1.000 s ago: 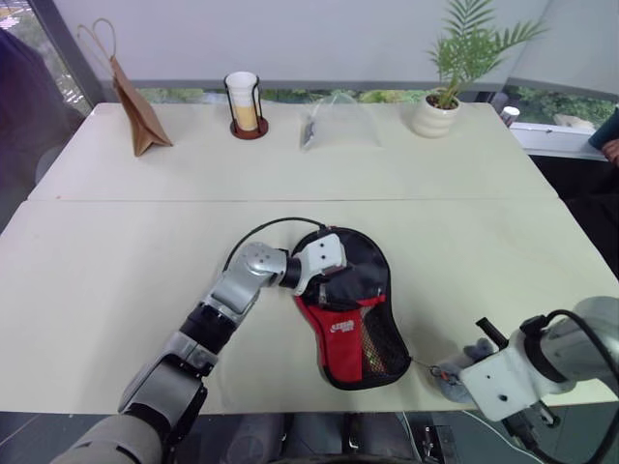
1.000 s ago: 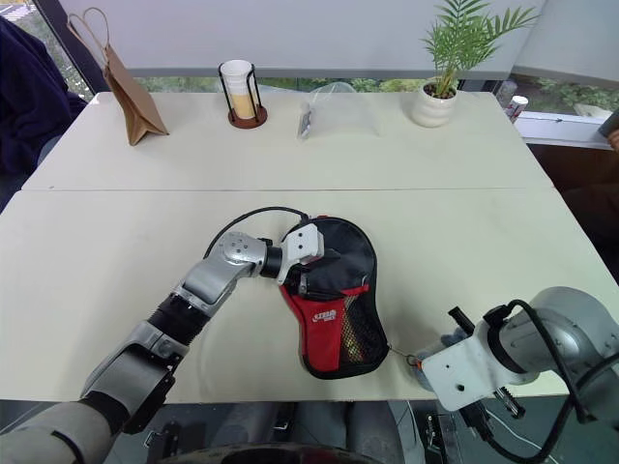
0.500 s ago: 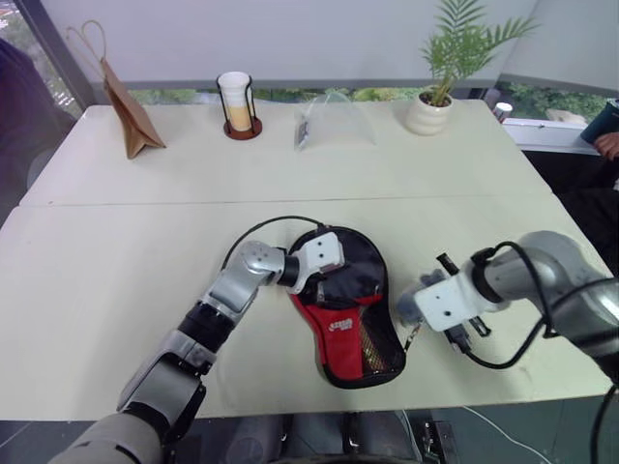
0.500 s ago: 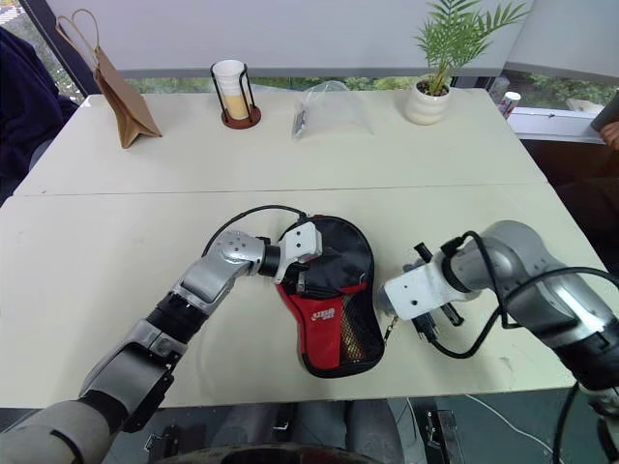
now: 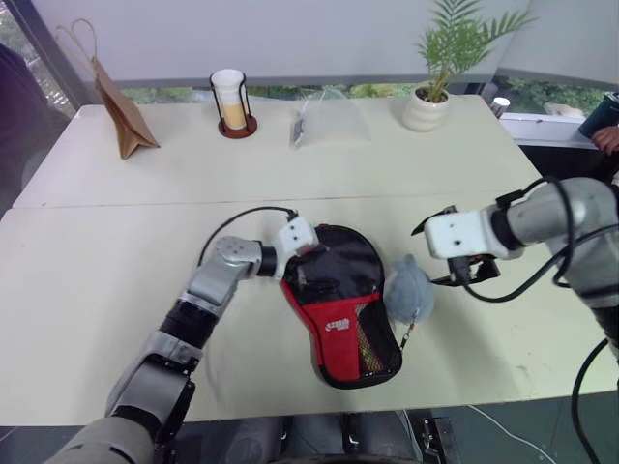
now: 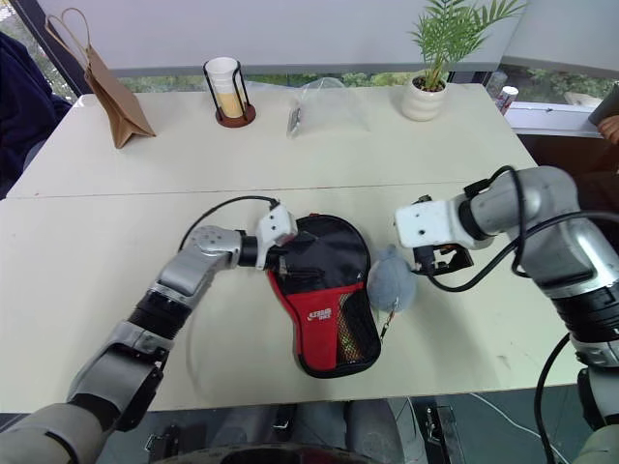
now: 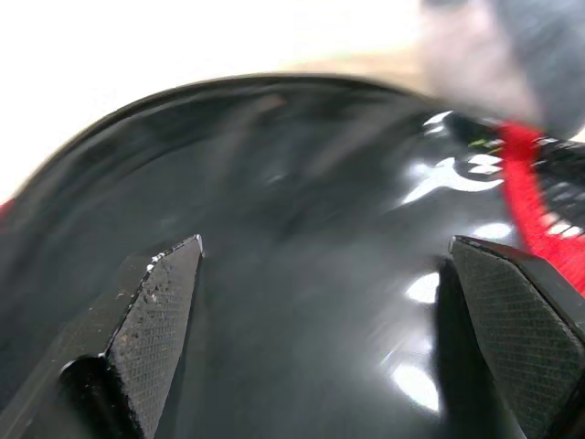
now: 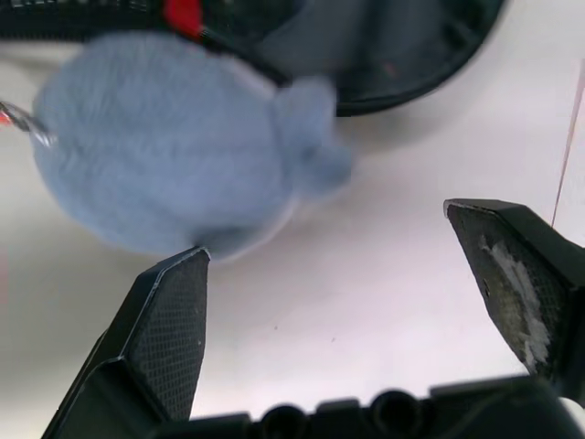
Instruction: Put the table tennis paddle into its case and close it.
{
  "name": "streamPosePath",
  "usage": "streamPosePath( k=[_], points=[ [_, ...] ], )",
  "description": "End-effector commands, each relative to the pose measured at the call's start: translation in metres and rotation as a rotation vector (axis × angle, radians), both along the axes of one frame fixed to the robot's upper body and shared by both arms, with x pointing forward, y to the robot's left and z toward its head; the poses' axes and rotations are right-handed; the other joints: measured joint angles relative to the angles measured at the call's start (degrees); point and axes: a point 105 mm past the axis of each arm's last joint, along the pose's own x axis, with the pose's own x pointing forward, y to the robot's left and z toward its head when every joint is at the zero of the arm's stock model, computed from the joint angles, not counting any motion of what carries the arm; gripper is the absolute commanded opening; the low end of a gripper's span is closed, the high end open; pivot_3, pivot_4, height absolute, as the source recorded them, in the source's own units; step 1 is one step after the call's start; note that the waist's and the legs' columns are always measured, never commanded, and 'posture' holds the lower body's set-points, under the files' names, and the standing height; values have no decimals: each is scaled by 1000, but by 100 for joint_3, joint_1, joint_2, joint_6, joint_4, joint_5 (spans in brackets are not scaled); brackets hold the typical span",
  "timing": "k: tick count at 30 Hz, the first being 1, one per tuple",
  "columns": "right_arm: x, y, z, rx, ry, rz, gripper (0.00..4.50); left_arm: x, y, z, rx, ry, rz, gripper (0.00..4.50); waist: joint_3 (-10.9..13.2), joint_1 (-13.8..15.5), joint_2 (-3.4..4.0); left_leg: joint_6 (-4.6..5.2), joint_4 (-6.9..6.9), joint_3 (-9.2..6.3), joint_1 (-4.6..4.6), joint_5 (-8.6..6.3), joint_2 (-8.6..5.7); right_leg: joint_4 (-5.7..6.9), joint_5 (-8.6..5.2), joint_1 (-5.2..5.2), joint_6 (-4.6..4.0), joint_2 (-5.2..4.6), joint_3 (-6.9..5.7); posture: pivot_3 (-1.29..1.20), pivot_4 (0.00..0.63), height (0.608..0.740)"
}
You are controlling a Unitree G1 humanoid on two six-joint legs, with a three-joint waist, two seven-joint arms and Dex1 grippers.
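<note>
The case [image 5: 343,309], black with a red panel and a mesh pocket, lies flat mid-table. The paddle is hidden. My left gripper [image 5: 302,263] is open at the case's upper left edge; in the left wrist view its fingers [image 7: 155,311] spread over the glossy black top. A grey-blue plush charm [image 5: 409,290] lies against the case's right edge on a short chain. My right gripper [image 5: 464,273] hangs open just right of the charm [image 8: 174,155], holding nothing.
Along the far edge of the table stand a brown paper bag [image 5: 114,111], a cup in a wire holder [image 5: 230,97], a clear plastic bag [image 5: 329,121] and a potted plant [image 5: 430,101]. A person's hand [image 5: 607,135] shows at the right.
My right gripper brought the plush charm from the table's front right corner up along the case's right side, then opened and let it go. My left gripper slid slightly left.
</note>
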Motion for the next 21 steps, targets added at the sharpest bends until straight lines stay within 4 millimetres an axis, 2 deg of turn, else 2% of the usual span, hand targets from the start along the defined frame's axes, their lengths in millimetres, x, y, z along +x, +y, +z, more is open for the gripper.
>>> streamPosePath(
  k=[1, 4, 8, 14, 17, 21],
  points=[
    [1, -8, 28, 90, -43, -56, 4476, 3, 8, 36, -73, -55, 6, 4500, 5, 2, 0, 0, 7, 0, -22, 2, -1, 5, 5, -21, 9, 0, 1, 0, 150, 734],
    [-1, -12, 43, 193, -41, -116, 4476, -1, 23, 64, -127, -78, 14, 4500, 39, 5, 9, -3, 5, 2, -30, 3, -5, 8, 8, -29, 11, -2, 3, 0, 150, 734],
    [-12, -9, 61, 397, 7, -179, 4476, -19, 53, 93, -154, -95, 12, 4500, 94, -7, 26, -3, 0, 2, -32, 3, -4, 12, 6, -37, 8, -3, 5, 0, 150, 734],
    [-26, -2, 70, 600, 56, -249, 4476, -54, 88, 115, -142, -83, 30, 4500, 112, 0, 27, -8, -3, 9, -35, -1, -5, 39, 2, -57, 2, -8, 15, 0, 150, 734],
    [-33, 0, 68, 665, 87, -288, 4476, -72, 97, 120, -132, -60, 29, 4500, 117, 13, 27, -10, 5, 11, -41, 0, -5, 59, -4, -69, -9, -10, 17, 0, 150, 734],
    [-38, 1, 63, 705, 110, -330, 4476, -86, 103, 123, -125, -30, 37, 4500, 118, 4, 27, -12, 10, 14, -40, 1, -4, 59, -7, -66, -13, -12, 20, 0, 150, 734]
  ],
)
